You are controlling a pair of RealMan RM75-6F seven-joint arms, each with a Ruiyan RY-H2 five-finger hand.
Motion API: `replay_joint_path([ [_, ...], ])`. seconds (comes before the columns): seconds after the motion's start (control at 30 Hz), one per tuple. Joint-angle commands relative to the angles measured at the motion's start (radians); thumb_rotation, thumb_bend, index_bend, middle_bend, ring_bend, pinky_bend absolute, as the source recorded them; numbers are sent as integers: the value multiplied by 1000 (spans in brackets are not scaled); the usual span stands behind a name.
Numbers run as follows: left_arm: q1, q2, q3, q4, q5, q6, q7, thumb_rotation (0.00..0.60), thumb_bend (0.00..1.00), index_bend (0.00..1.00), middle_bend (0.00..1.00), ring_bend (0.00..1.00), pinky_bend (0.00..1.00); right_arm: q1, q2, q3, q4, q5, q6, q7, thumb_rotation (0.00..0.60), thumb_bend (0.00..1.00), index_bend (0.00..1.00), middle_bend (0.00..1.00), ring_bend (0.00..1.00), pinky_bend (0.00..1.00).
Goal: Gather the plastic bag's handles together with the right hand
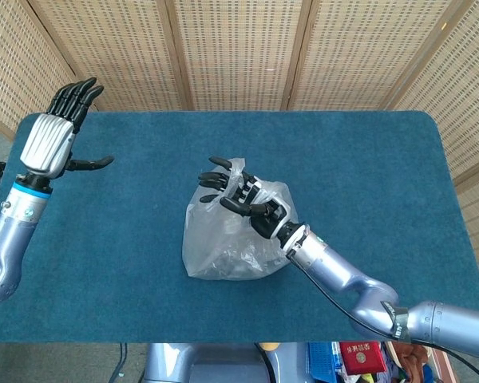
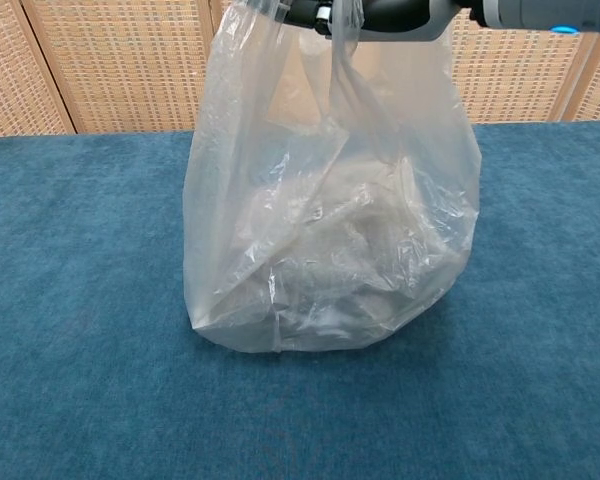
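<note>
A clear plastic bag with crumpled contents stands in the middle of the blue table. In the chest view the plastic bag is drawn up tall, and its handles run up to my right hand at the top edge. From the head view, my right hand is at the bag's mouth with its fingers spread to the left. A handle is looped over them. My left hand is raised at the far left, fingers apart and empty.
Woven screens stand behind the table. The table's front edge runs close below the bag, and boxes lie on the floor beneath my right arm.
</note>
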Motion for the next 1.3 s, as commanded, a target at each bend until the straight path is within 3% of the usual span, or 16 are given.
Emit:
replay_joint_path([
  [0.03, 29, -17, 20, 31, -2, 13, -21, 600, 0, 0, 0, 0, 30, 12, 34, 25, -25, 49, -46, -27, 600, 171, 125, 333, 251, 279],
  [0.23, 98, -40, 47, 85, 9, 80, -73, 600, 1, 0, 0, 0, 30, 33, 86, 59, -52, 126, -112, -96, 600, 2, 163, 403, 361, 300],
  [0.63, 276, -7, 97, 50, -63, 146, -49, 600, 17, 0, 0, 0, 31, 54, 156, 113, -103, 281, -163, -260, 600, 7, 453, 629, 616, 617],
  [0.7, 304, -2, 103, 29, -77, 155, -38, 600, 19, 0, 0, 0, 30, 61, 169, 119, -113, 314, -165, -294, 600, 69, 492, 663, 650, 672],
  [0.8, 344, 3, 115, 3, -96, 161, -40, 600, 31, 0, 0, 0, 31, 78, 191, 117, -125, 361, -170, -353, 600, 419, 560, 720, 699, 726],
  [0.87, 366, 5, 124, -10, -98, 169, -36, 600, 36, 0, 0, 0, 31, 90, 205, 111, -132, 394, -164, -394, 600, 712, 601, 757, 730, 761],
  [0.97, 403, 0, 134, -23, -102, 187, -35, 600, 40, 0, 0, 0, 31, 118, 231, 95, -144, 460, -156, -472, 600, 973, 643, 797, 764, 800],
  [1.3, 489, -15, 143, -50, -101, 243, -6, 600, 55, 0, 0, 0, 15, 211, 312, 78, -192, 666, -109, -682, 600, 1000, 666, 823, 790, 848],
])
